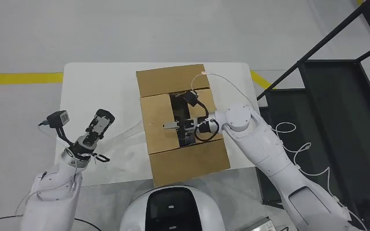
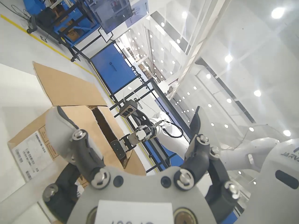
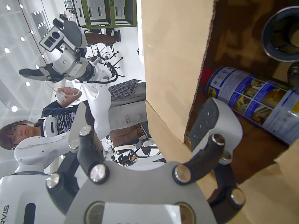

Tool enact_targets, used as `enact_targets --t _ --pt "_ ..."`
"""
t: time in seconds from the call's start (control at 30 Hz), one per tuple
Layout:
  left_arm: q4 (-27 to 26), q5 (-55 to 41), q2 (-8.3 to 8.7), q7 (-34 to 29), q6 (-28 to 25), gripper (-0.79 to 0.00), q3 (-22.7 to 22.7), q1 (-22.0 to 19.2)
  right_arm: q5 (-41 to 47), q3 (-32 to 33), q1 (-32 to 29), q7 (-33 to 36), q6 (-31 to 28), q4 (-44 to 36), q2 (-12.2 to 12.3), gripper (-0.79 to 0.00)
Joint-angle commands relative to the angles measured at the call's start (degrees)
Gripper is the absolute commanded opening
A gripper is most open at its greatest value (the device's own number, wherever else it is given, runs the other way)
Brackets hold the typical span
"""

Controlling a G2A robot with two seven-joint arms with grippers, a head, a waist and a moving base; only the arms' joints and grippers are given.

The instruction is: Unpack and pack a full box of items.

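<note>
The right gripper [image 3: 146, 110] sits at the gap between the flaps of the cardboard box [image 1: 167, 81], fingers spread wide, one inside the box and one outside a flap [image 3: 172, 47], gripping nothing. A blue-labelled can [image 3: 254, 103] lies on its side inside the box, near a dark round container [image 3: 280, 36]. The left gripper [image 1: 99, 121] hangs well clear of the box, wide and empty. Unpacking appears barely begun, and the next move likely calls for folding that flap back to reach the can.
</note>
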Motion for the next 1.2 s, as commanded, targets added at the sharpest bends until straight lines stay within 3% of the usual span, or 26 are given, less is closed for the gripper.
enact_targets --t 0.0,0.2,0.37,0.97,1.17 --pt "1.00 -3.02 0.21 -4.10 4.10 0.000 0.98 -1.79 0.41 0.25 -0.34 0.97 -0.10 -0.26 0.15 0.000" --pt "4.52 -11.20 0.93 -15.48 15.04 0.000 1.91 -7.00 1.11 1.27 -1.08 2.09 -0.87 -0.34 0.57 0.000" --pt "7.39 -17.38 0.97 -15.58 19.93 0.000 1.59 -9.86 1.52 2.67 -1.35 1.92 -3.24 -0.45 0.94 0.000" --pt "6.89 -14.94 1.06 -13.94 20.86 0.000 1.79 -9.17 2.26 2.88 -2.51 0.59 -3.78 -0.58 1.07 0.000" --pt "8.49 -11.99 1.38 -13.27 22.65 0.000 1.52 -12.08 1.90 1.52 -2.54 0.70 -3.82 0.49 0.92 0.000"
